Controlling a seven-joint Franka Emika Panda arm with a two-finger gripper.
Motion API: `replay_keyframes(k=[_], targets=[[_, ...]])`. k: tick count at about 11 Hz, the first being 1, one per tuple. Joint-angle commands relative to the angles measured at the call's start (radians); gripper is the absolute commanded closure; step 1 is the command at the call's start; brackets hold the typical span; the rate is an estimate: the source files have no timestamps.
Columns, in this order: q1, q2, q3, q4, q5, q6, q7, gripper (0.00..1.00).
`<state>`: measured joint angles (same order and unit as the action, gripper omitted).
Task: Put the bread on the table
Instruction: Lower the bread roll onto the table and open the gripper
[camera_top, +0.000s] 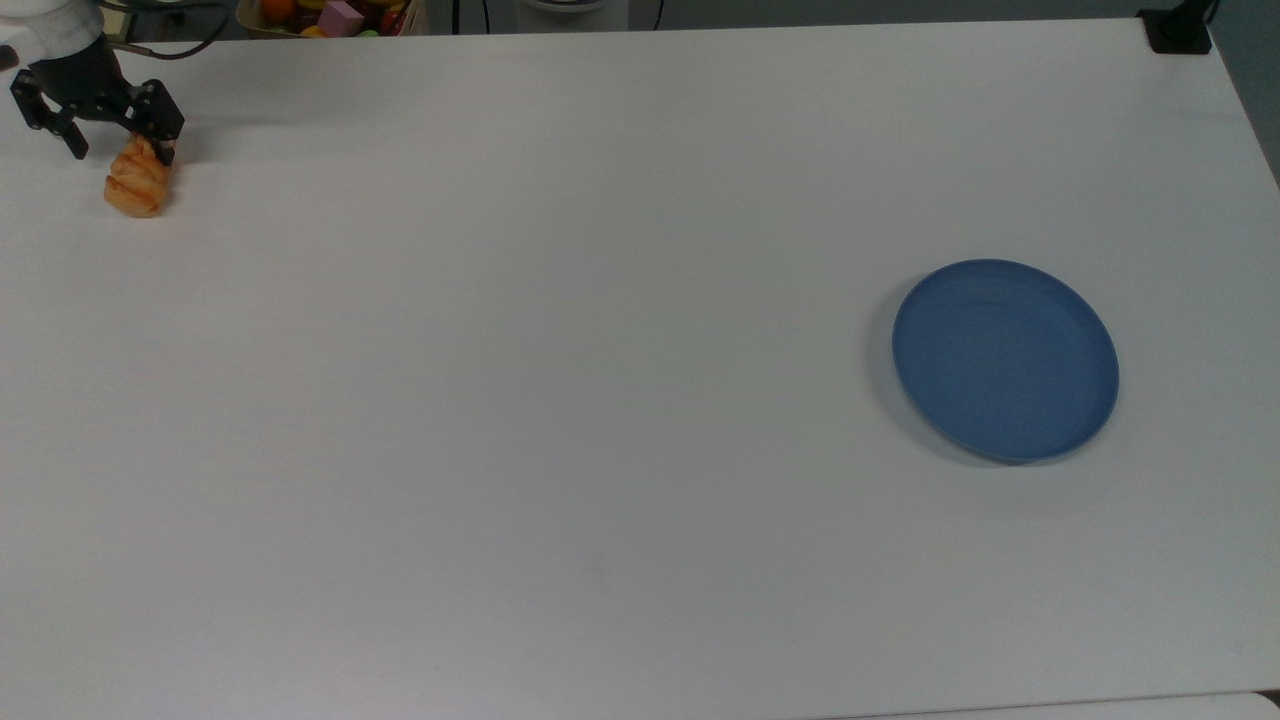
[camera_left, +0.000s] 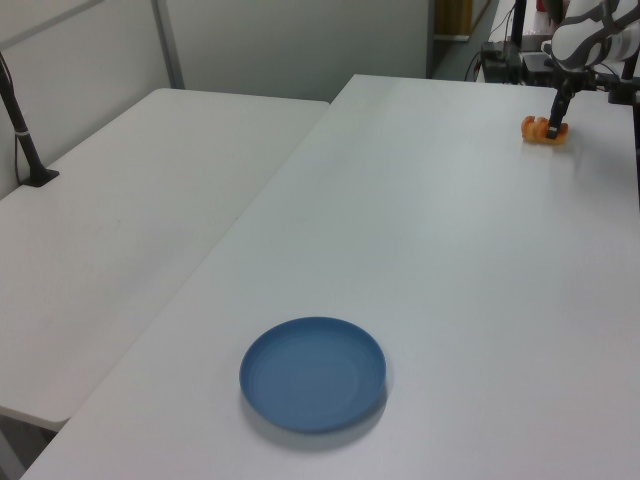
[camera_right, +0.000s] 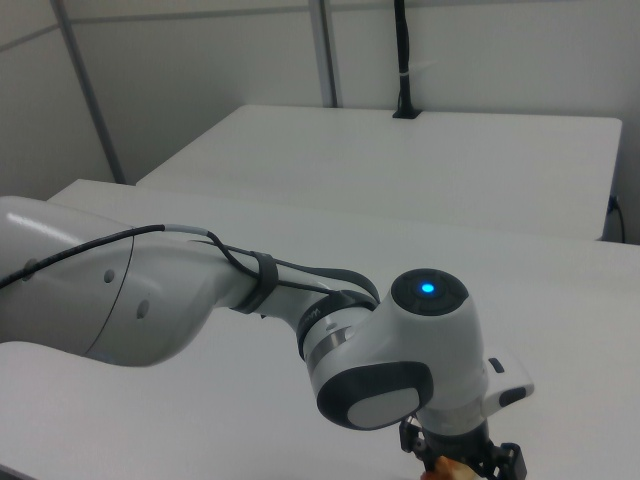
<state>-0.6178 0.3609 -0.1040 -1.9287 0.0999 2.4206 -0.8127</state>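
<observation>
I see the bread lying on the table, right under the gripper. Fingers are spread, one fingertip touching the roll's far end, nothing grasped. Blue plate sits well apart from the gripper.

The gripper points down with its two black fingers spread apart, one tip low on the top view's right, the other on the top view's left; the white wrist rises behind them
</observation>
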Motion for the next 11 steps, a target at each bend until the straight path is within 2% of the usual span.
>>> replay_keyframes(k=[1,4,6,9,11], targets=[[-0.016,-0.008,0.004,0.013,0.060,-0.014,-0.034,0.00],[-0.016,-0.026,0.003,0.042,0.060,-0.105,-0.027,0.00],[0.009,-0.100,0.003,0.051,0.060,-0.190,-0.008,0.00],[0.120,-0.261,0.009,0.051,0.038,-0.381,0.160,0.00],[0.231,-0.350,0.012,0.075,0.008,-0.507,0.303,0.00]])
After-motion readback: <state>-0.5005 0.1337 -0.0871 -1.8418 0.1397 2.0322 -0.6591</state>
